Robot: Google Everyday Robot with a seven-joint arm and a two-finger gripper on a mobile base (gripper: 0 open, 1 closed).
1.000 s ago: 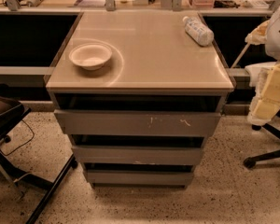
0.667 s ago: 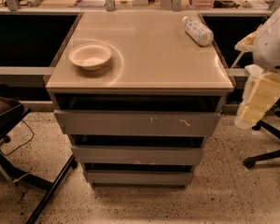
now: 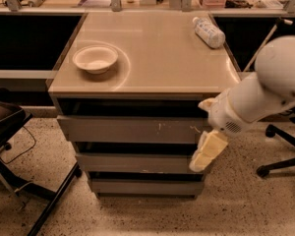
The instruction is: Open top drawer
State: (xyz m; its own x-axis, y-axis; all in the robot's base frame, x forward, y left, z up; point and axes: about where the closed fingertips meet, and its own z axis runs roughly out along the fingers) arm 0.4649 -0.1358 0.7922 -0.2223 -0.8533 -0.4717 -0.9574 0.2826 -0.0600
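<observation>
Jaws first: the gripper stood wide open. It hung at the front right corner of the bench (image 3: 187, 68), angled down and to the left, at the end of a thick white arm (image 3: 265, 90) that came in from the right edge. In our view it overlapped the right end of the second drawer front (image 3: 132, 162), just below the right end of the top drawer (image 3: 128, 130). We could not tell whether it touched either.

The bench was a tan-topped grey cabinet with three drawer fronts stacked down its face. The top drawer sat directly beneath the bench top, a dark gap above its flat grey panel and small pale scratches right of centre. The lowest front (image 3: 142, 186) sat nearest the speckled floor.

A dark chair (image 3: 7, 124) stood at the left, and a castor base (image 3: 280, 156) at the right.

On the bench top, a clear bottle (image 3: 209, 32) lay on its side near the back right corner. We could make out neither any writing on it nor its contents. A shallow white bowl (image 3: 95, 58) stood upright on the left, well apart from the bottle, showing only its pale inside.
</observation>
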